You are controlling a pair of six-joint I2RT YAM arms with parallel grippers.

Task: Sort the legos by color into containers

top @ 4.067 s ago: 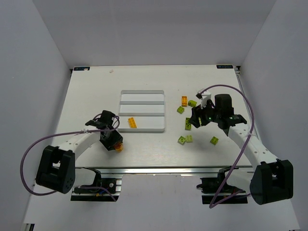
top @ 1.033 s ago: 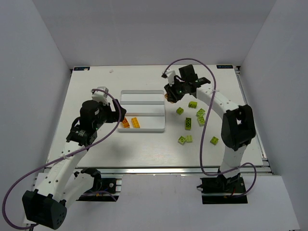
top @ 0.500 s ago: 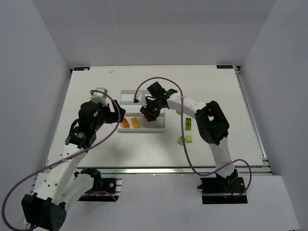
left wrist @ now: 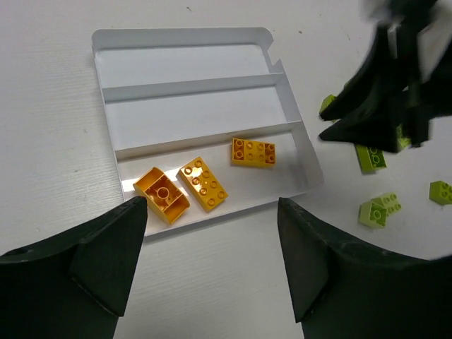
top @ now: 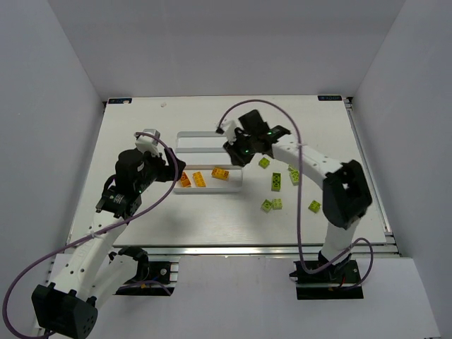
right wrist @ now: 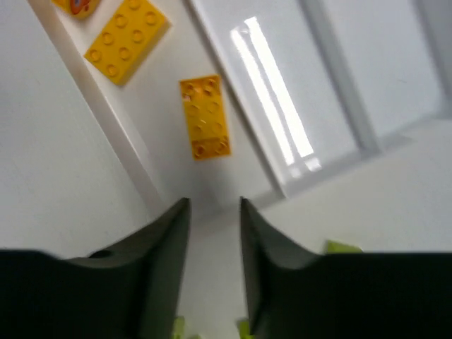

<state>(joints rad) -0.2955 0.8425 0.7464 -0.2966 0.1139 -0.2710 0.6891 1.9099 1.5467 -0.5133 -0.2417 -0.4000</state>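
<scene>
Right gripper (right wrist: 214, 203) still over tray; third orange lego (right wrist: 205, 117) in tray (left wrist: 191, 106)

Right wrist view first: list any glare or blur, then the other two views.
Right wrist view: a bright glare streak crosses the flat white plastic tray, beside a soft orange studded brick. Left wrist view: the black right gripper is smeared by blur, the tray sharp. Top external view: even light, no glare.

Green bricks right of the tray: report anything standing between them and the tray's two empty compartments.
On the table nothing lies between the green bricks and the tray except its low right wall. Above that wall the right gripper hovers, jaws slightly apart and holding nothing, so it sits over that path.
</scene>
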